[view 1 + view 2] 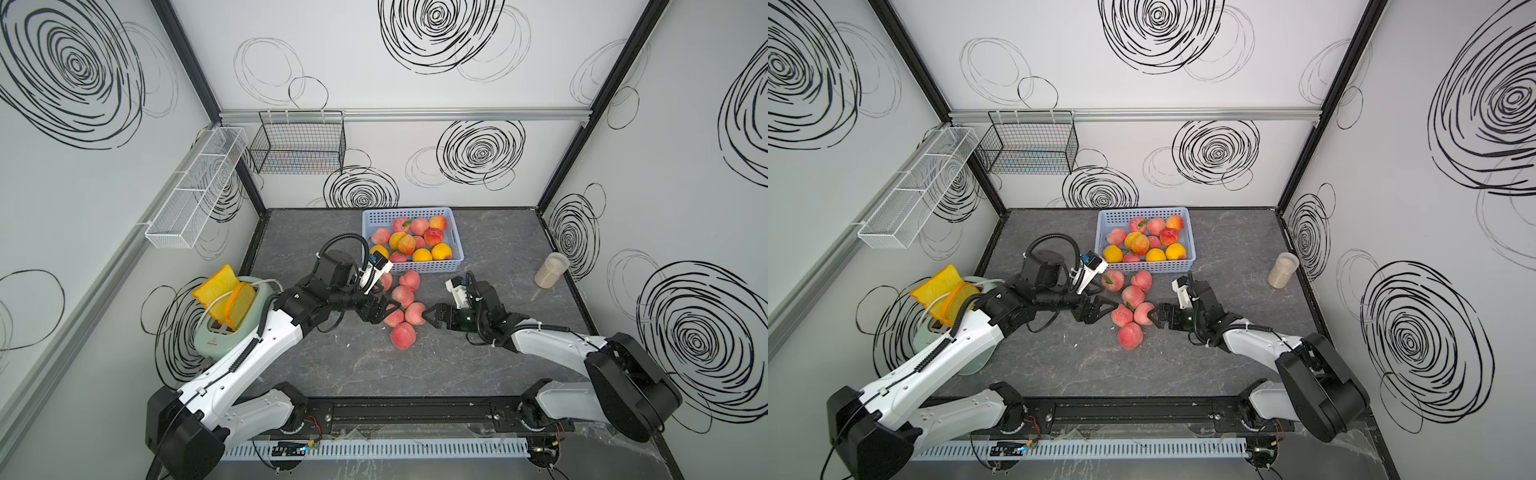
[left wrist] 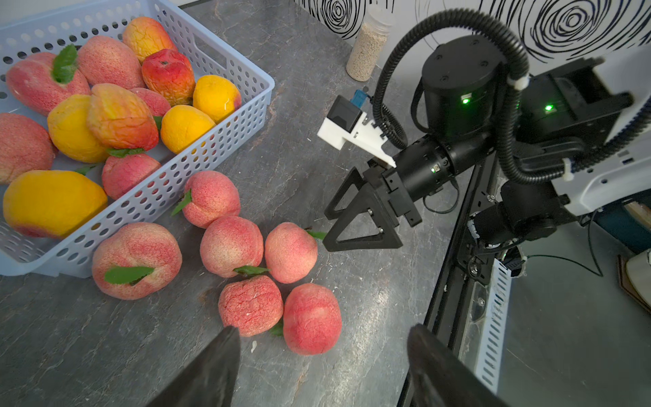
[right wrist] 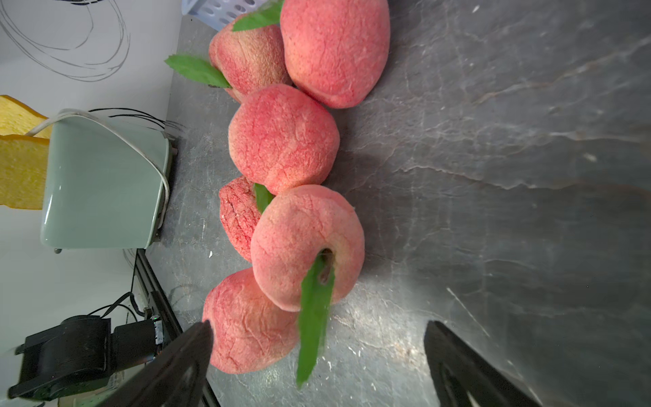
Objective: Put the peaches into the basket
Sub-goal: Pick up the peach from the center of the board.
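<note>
Grey stone-look table [image 1: 332,365], both arms reaching in toward the middle.

Light blue basket [image 1: 428,267] sits at the far side, already well stocked with pink and yellow peaches [image 1: 419,226], some riding on others.

Six loose peaches [image 1: 402,296] lie on the table just in front of the basket, in a tight string, most touching a neighbour.

My left claw [image 1: 1106,311] hangs beside the string, jaws parted, nothing in them. My right claw [image 1: 430,318] faces it from the opposite side, jaws spread wide and empty, tips very close to the nearest fruit; I cannot tell if they touch.

That nearest peach [image 3: 306,246] shows its stem dimple to my right wrist camera, with a green leaf [image 3: 313,317] pointing at me.

Handling, my guess: light, foam-like, slightly yielding, matte crackled skin that should not slip. Round, so it will roll if nudged. Take it across the widest belly, never by the leaf. Crowding leaves little room for the inner finger.
</note>
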You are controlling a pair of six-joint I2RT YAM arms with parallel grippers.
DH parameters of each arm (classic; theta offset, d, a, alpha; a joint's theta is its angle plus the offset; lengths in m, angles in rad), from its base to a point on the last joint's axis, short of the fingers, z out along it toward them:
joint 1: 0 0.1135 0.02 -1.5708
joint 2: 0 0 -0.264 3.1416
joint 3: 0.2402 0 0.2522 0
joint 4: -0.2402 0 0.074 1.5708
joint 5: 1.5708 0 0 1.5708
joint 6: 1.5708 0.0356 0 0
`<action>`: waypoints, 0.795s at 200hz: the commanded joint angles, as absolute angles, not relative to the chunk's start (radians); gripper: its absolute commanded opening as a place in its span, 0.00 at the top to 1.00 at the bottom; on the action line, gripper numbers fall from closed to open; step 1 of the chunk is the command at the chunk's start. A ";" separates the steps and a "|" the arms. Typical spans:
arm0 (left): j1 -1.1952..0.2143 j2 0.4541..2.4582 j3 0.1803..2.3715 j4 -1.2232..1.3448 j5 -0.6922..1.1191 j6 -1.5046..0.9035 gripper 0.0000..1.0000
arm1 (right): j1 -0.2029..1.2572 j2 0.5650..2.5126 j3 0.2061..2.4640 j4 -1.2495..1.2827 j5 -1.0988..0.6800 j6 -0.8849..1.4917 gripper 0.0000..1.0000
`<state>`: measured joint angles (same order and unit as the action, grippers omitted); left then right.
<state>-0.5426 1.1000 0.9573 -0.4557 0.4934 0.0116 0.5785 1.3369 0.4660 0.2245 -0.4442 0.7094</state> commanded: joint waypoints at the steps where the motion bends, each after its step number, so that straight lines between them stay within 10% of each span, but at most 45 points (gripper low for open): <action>1: -0.545 1.099 0.968 -0.444 0.509 0.035 0.21 | 0.583 1.371 0.500 0.268 -0.476 0.739 0.03; 159: -0.546 1.098 0.965 -0.440 0.503 0.032 0.20 | 0.620 1.580 0.576 0.376 -0.487 0.769 0.07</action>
<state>-0.5426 1.1004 0.9573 -0.4553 0.4931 0.0116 0.6132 1.5528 0.5488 0.3374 -0.4866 0.7425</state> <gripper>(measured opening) 0.800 0.943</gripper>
